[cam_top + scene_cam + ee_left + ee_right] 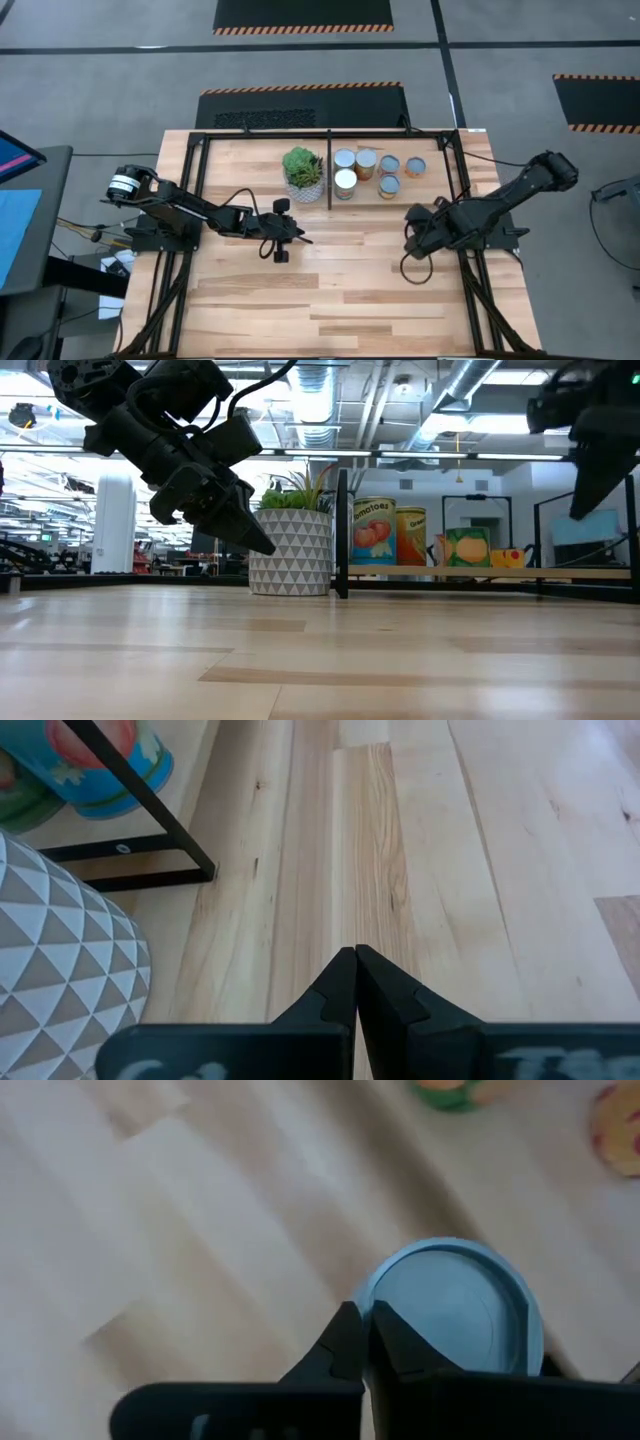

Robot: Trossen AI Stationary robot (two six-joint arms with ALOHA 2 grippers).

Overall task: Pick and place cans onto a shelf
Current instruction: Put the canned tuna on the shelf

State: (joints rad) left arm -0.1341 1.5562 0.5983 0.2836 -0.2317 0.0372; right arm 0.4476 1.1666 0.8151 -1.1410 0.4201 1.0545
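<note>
Several cans (366,170) stand on the shelf (330,134), right of its left end bar (329,185); at least four of them show in the low view (388,532). My right gripper (365,1330) is over the table in front of the shelf (412,240), shut and empty, near a can with a pale-blue top (460,1310). My left gripper (285,235) is shut and empty, just above the table near the white patterned pot (290,552). The pale-blue-topped can stands on the shelf.
A green succulent in a white patterned pot (303,172) stands on the table, just left of the shelf. Bare wooden table (340,290) lies between the arms and toward the near edge. The shelf's black frame (140,870) lies close to my left gripper.
</note>
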